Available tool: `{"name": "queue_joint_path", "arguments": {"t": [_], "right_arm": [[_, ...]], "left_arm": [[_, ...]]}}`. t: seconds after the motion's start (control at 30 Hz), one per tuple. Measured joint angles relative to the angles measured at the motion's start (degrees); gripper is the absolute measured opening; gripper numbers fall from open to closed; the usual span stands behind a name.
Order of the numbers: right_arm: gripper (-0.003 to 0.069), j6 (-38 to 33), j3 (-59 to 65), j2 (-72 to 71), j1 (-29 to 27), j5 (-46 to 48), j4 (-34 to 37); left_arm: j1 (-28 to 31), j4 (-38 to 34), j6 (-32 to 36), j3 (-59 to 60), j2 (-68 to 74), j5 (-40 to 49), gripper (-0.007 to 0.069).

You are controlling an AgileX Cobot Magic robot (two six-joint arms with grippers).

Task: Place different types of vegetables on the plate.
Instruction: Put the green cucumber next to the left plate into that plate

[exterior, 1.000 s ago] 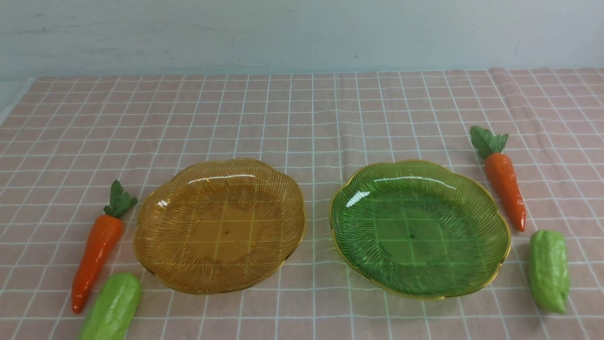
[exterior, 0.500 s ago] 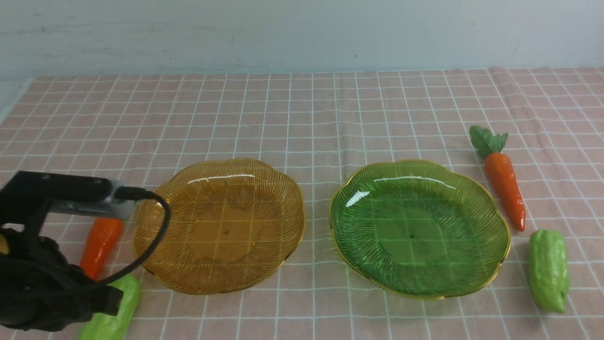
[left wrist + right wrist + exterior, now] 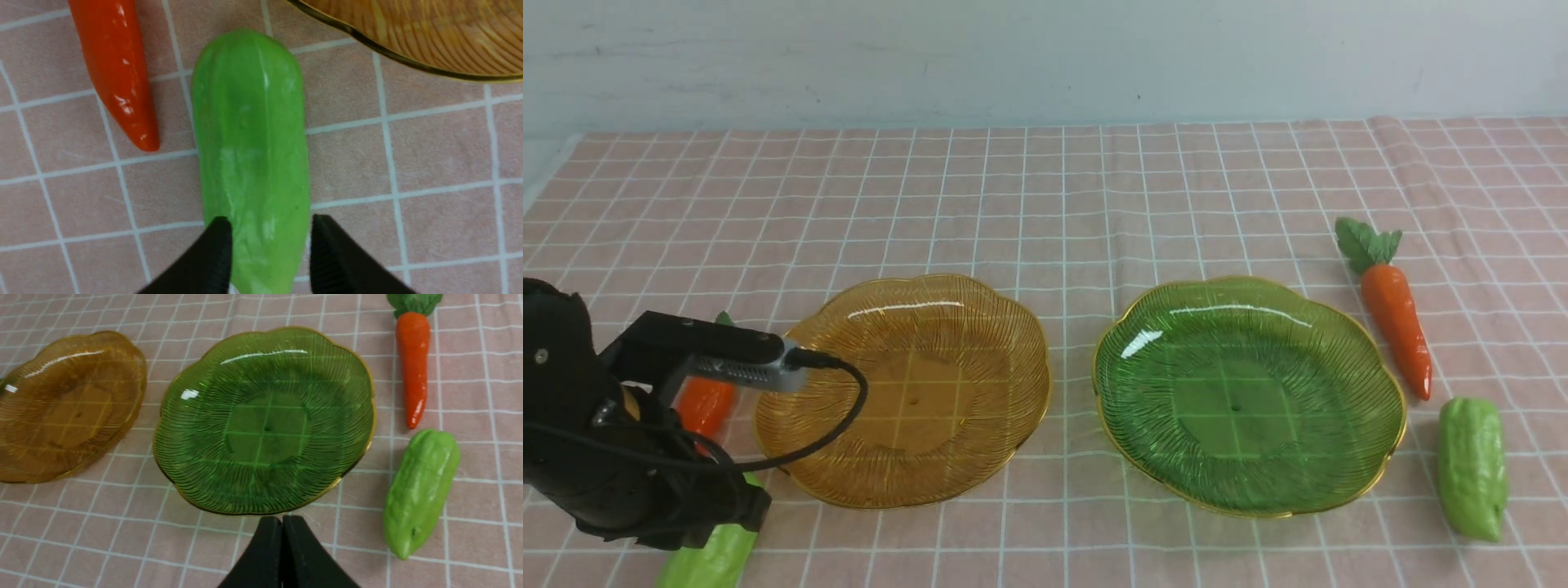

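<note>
Left wrist view: where's the left gourd (image 3: 251, 155)?
— Flat on the cloth (image 3: 429, 163). The left claw (image 3: 269, 226) is spread open, one finger on each side of its near end. The left carrot (image 3: 118, 73) lies just beside it, apart.
Front view, where are they?
— That gourd is at 7 o'clock of the amber plate (image 3: 903, 392), that carrot at 9. The right carrot (image 3: 1395, 322) is at 2 o'clock of the green plate (image 3: 1250, 396), the right gourd (image 3: 1470, 467) at 4. The right claw (image 3: 282, 522) is pressed shut.
Surface, room?
— Pink cloth with a white grid, wrinkled far right; pale wall (image 3: 1045, 57) behind.
</note>
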Motion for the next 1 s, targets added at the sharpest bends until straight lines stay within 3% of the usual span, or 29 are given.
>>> {"name": "queue_joint_path", "arguments": {"t": [0.2,0.4,0.63,0.73,0.8,0.9,1.0], "right_arm": [[-0.0015,-3.4,0.0,-0.1,0.0,-0.3,3.3],[-0.0015,-4.5,0.0,-0.1,0.0,-0.7,4.2],[-0.0015,-4.8,0.0,-0.1,0.0,-0.8,4.3],[-0.0015,-4.8,0.0,-0.1,0.0,-0.8,4.3],[-0.0015,-4.8,0.0,-0.1,0.0,-0.8,4.3],[-0.0015,-4.9,0.0,-0.1,0.0,-0.8,4.3],[-0.0015,-5.0,0.0,-0.1,0.0,-0.8,4.3]], "left_arm": [[0.0,0.7,-1.2,0.0,3.6,-2.8,0.0509],[0.0,0.8,-5.2,0.0,8.1,-5.3,0.0631],[0.0,0.8,-7.3,-0.1,13.0,-6.6,0.0594],[0.0,1.3,-8.5,-0.1,15.1,-6.7,0.0512],[0.0,1.7,-10.5,-0.1,15.7,-6.0,0.0412],[0.0,3.0,-12.8,-0.3,15.1,-3.5,0.0351],[0.0,3.9,-14.1,-0.3,11.6,0.8,0.0338]]}}
